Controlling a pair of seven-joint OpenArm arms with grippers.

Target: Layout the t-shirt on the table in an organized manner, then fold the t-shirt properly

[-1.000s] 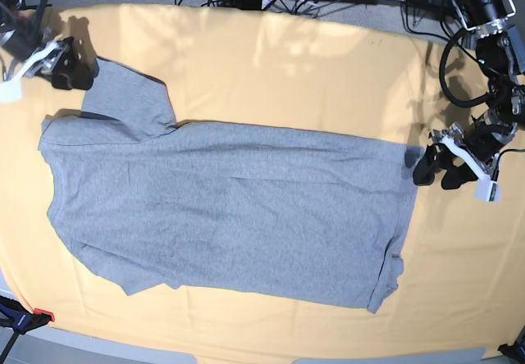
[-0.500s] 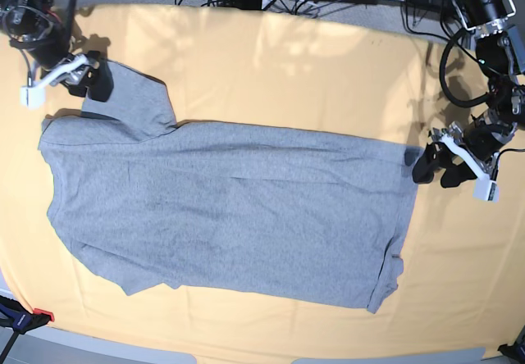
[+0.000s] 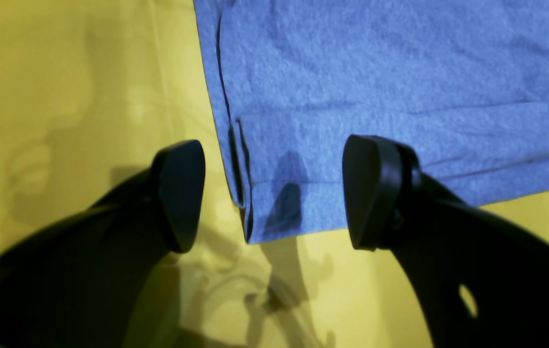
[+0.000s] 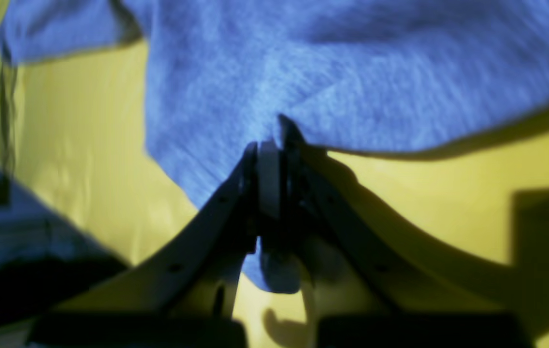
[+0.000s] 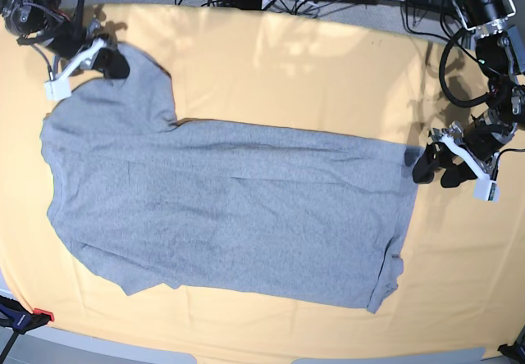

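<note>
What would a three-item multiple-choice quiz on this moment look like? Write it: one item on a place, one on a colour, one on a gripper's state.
1. Where is the left gripper?
A. at the t-shirt's hem corner
B. over the collar
C. off the table

2. What colour is the cloth on the table?
A. white
B. pale yellow-orange
C. green

3. What is the right gripper doing?
A. standing wide open
B. holding a cable
C. pinching t-shirt fabric

Answers:
1. A: in the left wrist view its open jaws straddle the hem corner.
2. B: the base view shows yellow-orange cloth all around the grey shirt.
3. C: in the right wrist view its jaws are closed with grey fabric between them.
</note>
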